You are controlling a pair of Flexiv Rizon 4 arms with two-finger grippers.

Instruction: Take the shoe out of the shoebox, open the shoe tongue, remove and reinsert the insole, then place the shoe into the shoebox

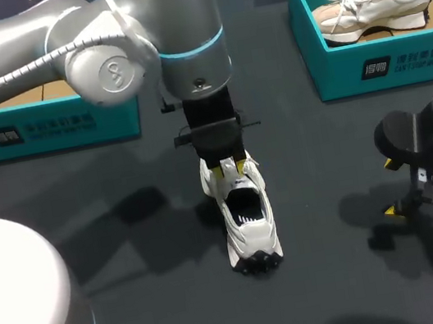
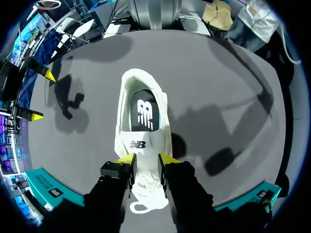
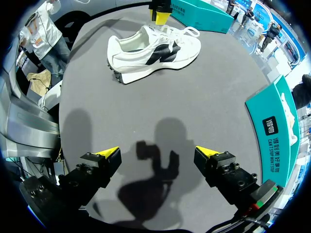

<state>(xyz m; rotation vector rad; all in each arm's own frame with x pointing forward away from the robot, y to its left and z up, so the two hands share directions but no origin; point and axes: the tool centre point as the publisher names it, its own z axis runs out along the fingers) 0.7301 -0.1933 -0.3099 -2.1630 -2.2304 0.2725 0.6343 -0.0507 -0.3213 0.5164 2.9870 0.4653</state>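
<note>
With left fingers clamped on the tongue of the shoe on the worktop beneath them, pull gently — no dragging. Keep the wide-spread right fingers still, well away from the shoe.

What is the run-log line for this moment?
shoe: upright on table | left end effector: shut on tongue | right end effector: open, away from shoe
</note>
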